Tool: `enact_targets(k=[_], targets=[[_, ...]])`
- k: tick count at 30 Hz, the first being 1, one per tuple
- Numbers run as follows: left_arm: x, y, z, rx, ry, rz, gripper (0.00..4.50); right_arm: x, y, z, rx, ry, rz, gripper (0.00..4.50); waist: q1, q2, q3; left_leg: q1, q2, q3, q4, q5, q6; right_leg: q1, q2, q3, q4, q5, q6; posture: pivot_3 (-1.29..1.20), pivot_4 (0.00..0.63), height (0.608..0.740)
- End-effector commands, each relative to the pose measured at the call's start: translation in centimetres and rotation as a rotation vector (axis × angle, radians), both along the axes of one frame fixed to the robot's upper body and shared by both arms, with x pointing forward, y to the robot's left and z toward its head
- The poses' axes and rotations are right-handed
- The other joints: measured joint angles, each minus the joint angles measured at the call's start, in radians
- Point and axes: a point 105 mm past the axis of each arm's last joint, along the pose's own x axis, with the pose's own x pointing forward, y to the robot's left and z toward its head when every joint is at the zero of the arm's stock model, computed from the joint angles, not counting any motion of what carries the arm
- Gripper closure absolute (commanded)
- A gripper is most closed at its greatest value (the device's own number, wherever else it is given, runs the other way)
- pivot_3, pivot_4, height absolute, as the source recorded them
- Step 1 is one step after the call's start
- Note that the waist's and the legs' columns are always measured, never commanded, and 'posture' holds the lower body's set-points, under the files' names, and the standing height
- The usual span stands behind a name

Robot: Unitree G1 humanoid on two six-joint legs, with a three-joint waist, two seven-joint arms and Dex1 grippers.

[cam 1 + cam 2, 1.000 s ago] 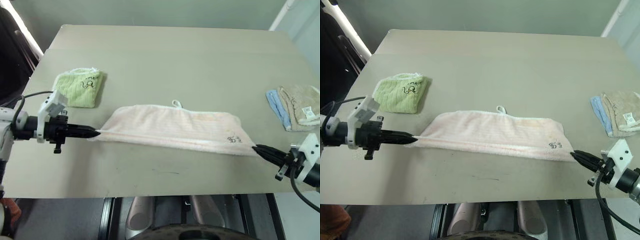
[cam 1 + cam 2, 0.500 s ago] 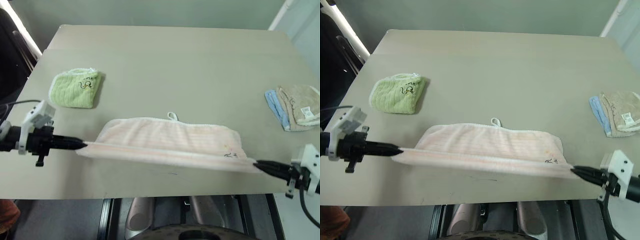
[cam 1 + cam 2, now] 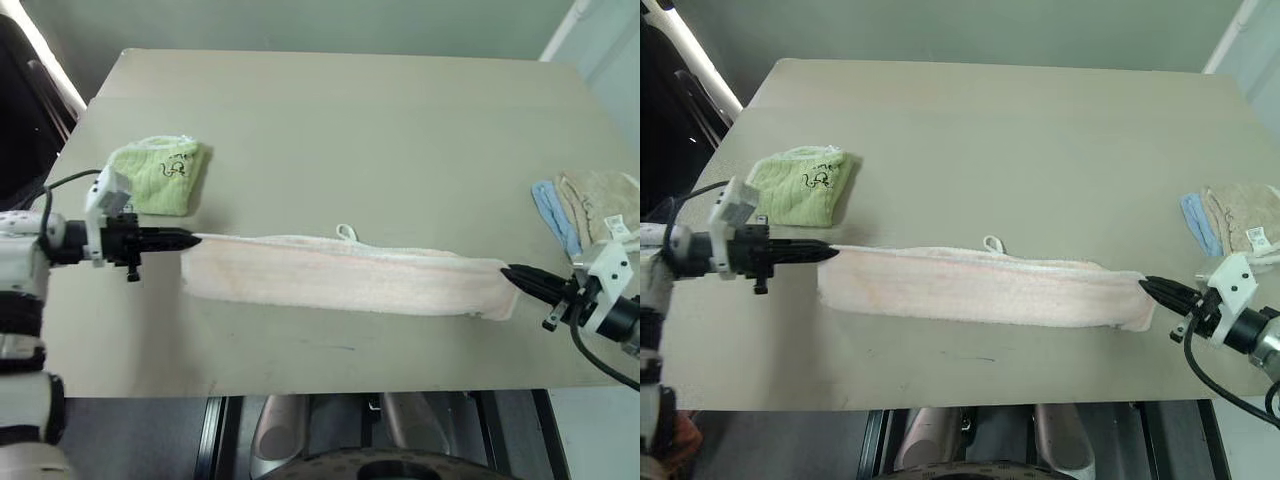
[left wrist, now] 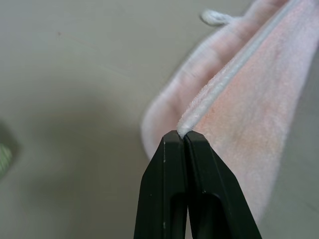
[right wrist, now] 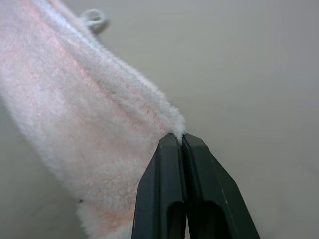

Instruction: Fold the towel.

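From the head views, we see the towel [image 3: 345, 272] stretched as a long, narrow pink band across the near middle of the table [image 3: 380, 130], its white loop [image 3: 346, 232] poking out at the far edge. Our left gripper [image 3: 190, 239] is pinched shut on the towel's left end and our right gripper [image 3: 510, 273] is pinched shut on its right end. A second ago the towel lay wider, with the dark embroidered mark showing near the right end; now the held edge has been carried toward the far side, over the rest, so the band looks slimmer and the mark is hidden. The green towel [image 3: 158, 174] sits far left, and the beige and blue cloths [image 3: 590, 212] lie at the right edge, both as before. In the left wrist view, our fingers [image 4: 174, 189] are closed tight on the towel's white hem, with pink pile draping off beside them. In the right wrist view, the fingers [image 5: 172, 189] are likewise closed on a fluffy corner, the loop visible farther along.
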Motion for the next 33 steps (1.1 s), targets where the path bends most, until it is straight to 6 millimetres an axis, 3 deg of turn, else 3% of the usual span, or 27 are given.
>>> enact_targets(k=[1, 10, 15, 17, 21, 29, 31, 33], targets=[[1.2, -0.3, 0.4, 0.029, -0.05, 0.005, 4.45, 0.9, -0.7, 0.4, -0.02, -0.049, -0.047, 4.5, 0.0, 0.0, 0.0, 0.001, 0.0, 0.0, 0.0, 0.0, 0.0, 0.001, 0.0, 0.0, 0.0, 0.0, 0.0, 0.0, 0.15, 0.697], [2.4, -1.7, -0.7, 0.026, -0.063, -0.017, 4.45, 2.2, -0.9, 0.1, -0.023, -0.085, -0.08, 4.5, 0.0, 0.0, 0.0, 0.006, 0.0, 0.001, 0.0, 0.0, 0.0, 0.006, 0.0, 0.0, -0.001, 0.001, 0.005, 0.0, 0.15, 0.697], [2.5, -2.1, -0.9, -0.002, -0.05, -0.012, 4.45, 1.7, 0.0, -0.3, 0.06, 0.02, -0.007, 4.5, 0.0, 0.0, 0.0, 0.01, 0.0, 0.001, -0.001, 0.0, 0.001, 0.011, 0.0, 0.0, -0.002, 0.0, 0.006, 0.0, 0.15, 0.697], [2.6, -2.1, -0.8, -0.01, -0.048, -0.001, 4.02, 1.9, 0.1, 0.3, 0.091, 0.003, -0.008, 4.5, 0.0, 0.0, 0.0, 0.01, 0.0, 0.001, -0.001, 0.0, 0.001, 0.011, 0.0, 0.0, -0.002, -0.001, 0.006, 0.0, 0.15, 0.697], [2.7, -2.1, -0.7, -0.025, -0.036, 0.017, 2.78, 1.9, 0.5, 0.7, 0.103, 0.007, 0.021, 3.51, 0.0, 0.0, 0.0, 0.01, 0.0, 0.001, -0.001, 0.0, 0.001, 0.011, 0.0, 0.0, -0.002, -0.001, 0.006, 0.0, 0.15, 0.697], [3.9, -1.6, 0.0, -0.008, -0.136, 0.095, 0.13, 2.7, 0.6, 1.3, 0.098, -0.028, 0.017, 0.91, 0.0, 0.0, 0.0, 0.01, 0.0, 0.001, -0.001, 0.0, 0.001, 0.011, 0.0, 0.0, -0.002, -0.001, 0.006, 0.0, 0.15, 0.697], [4.7, -1.4, 0.6, -0.013, -0.209, 0.144, 0.0, 3.0, -0.1, 1.8, 0.106, -0.051, -0.022, 0.21, 0.001, 0.0, 0.0, 0.01, 0.0, 0.001, -0.001, 0.0, 0.001, 0.011, 0.0, 0.0, -0.002, -0.001, 0.006, 0.0, 0.15, 0.697], [5.1, -1.3, 1.2, -0.034, -0.25, 0.168, 0.0, 3.1, -0.7, 2.3, 0.134, -0.05, -0.064, 0.21, 0.001, 0.0, 0.0, 0.01, 0.0, 0.001, -0.001, 0.0, 0.001, 0.011, 0.0, 0.0, -0.002, -0.001, 0.006, 0.0, 0.15, 0.697]])
